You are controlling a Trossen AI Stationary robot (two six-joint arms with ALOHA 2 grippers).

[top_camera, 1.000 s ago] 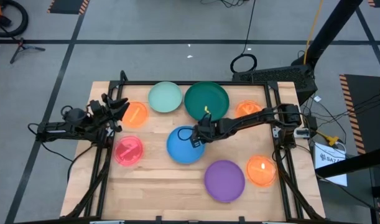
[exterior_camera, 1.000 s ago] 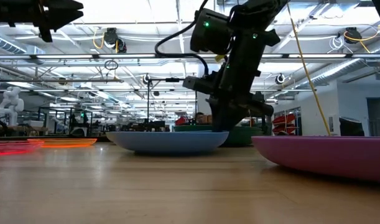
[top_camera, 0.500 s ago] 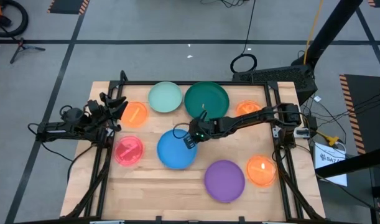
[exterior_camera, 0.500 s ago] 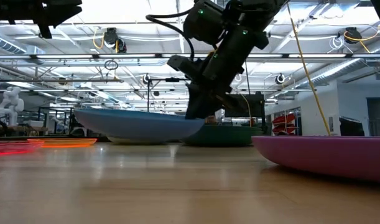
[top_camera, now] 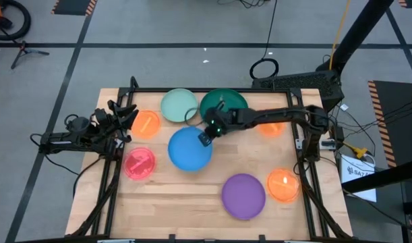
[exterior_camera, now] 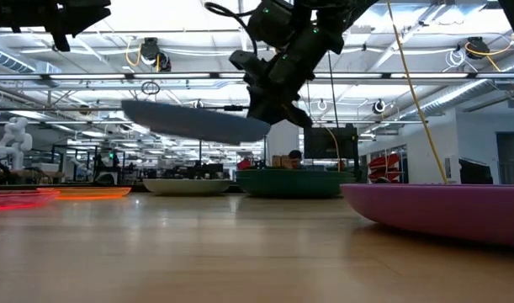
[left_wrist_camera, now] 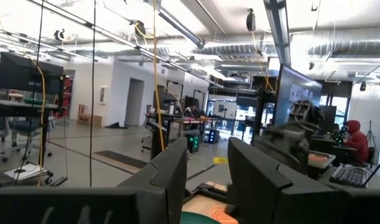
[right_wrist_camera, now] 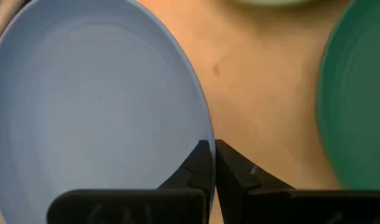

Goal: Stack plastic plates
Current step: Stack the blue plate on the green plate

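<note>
My right gripper [top_camera: 206,136] is shut on the blue plate [top_camera: 189,150], which hangs in the air over the middle of the table, clear of the wood in the low view [exterior_camera: 193,122]. Just beyond it lie the dark green plate [top_camera: 227,105], partly under my right arm, and the mint plate [top_camera: 178,106]. The purple plate [top_camera: 243,196] lies near the front edge. Three orange plates [top_camera: 146,124] [top_camera: 271,125] [top_camera: 284,185] and a pink plate [top_camera: 139,163] lie flat on the table. My left gripper [top_camera: 128,115] waits open, raised above the table's left edge. My right gripper pinches the blue plate's rim [right_wrist_camera: 208,133] on its right, far side between the two fingers [right_wrist_camera: 201,167], one finger above the rim and one below. The fingers slant down from the table's right. The plate is lifted clear and dips slightly toward the gripper.
Bare wood [top_camera: 192,196] lies along the near edge, left of the purple plate. A black frame rail [top_camera: 212,90] borders the table's far side, and arm mounts stand at both sides. The purple plate [exterior_camera: 442,210] looms close in the low view.
My right gripper has risen and moved toward the table's left and then its far edge, keeping hold of the blue plate. The plate, which rested on the table a second ago, was tipped up on its gripped side and now hangs clear of the wood.
</note>
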